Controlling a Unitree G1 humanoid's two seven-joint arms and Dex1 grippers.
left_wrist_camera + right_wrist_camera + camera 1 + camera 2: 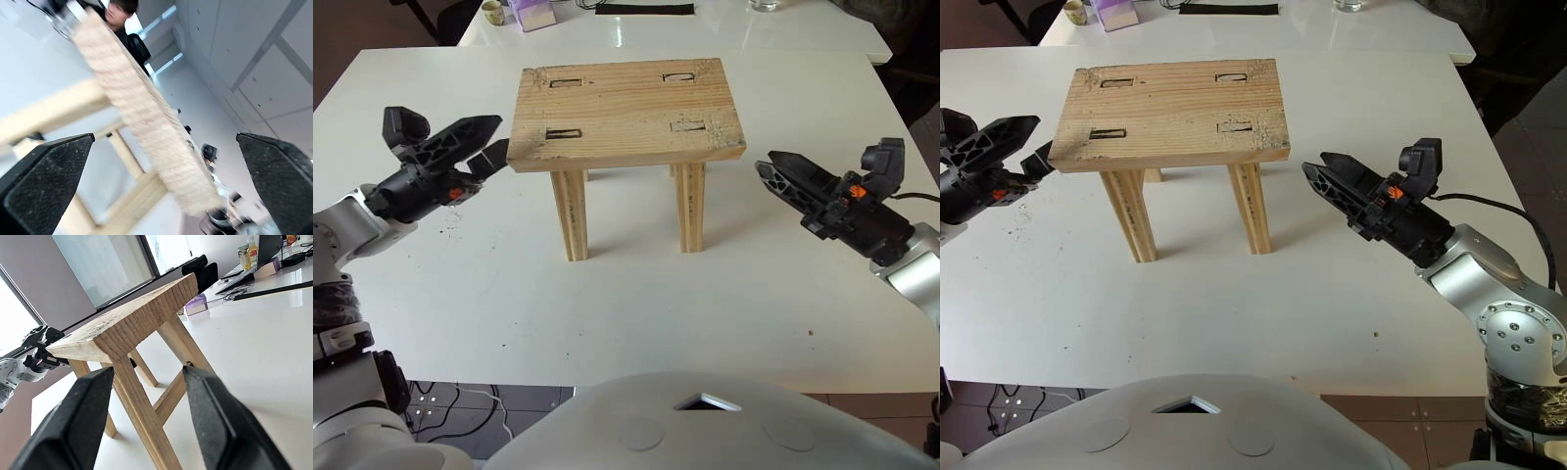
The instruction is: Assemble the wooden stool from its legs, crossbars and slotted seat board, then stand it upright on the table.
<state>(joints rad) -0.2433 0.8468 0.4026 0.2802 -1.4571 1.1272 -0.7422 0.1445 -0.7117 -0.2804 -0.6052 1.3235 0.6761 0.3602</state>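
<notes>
Wooden stool [626, 113] stood upright near the middle of the white table [460, 294], all pale, straight-grained timber. From the head views: the rectangular seat board [1170, 108] lay flat on top, its surface rough and chipped at the left corners, with four narrow rectangular slots [1116, 82] cut near its corners. Two flat, slightly splayed front legs [572, 215] rested on the glossy tabletop, and parts of the back legs showed behind them. A few dark specks [445, 232] lay on the table to the stool's left. The left gripper [499, 137], black and angular, hung just beside the seat's left end, fingers spread apart and gripping nothing; contact with the board could not be judged. The right gripper [1317, 164] hung a little off the seat's right end, pointed at it, fingers parted and empty. From the left wrist view: two blunt, matte black fingers [44, 181] stood wide apart, with the board's coarse edge running between them farther off and round-edged legs and a crossbar [54, 110] beneath it. From the right wrist view: two black, finely textured fingers [73, 431] stood apart, framing the nearest leg; the board's end grain showed ribbed saw marks, and a low crossbar joined the legs on that side.
</notes>
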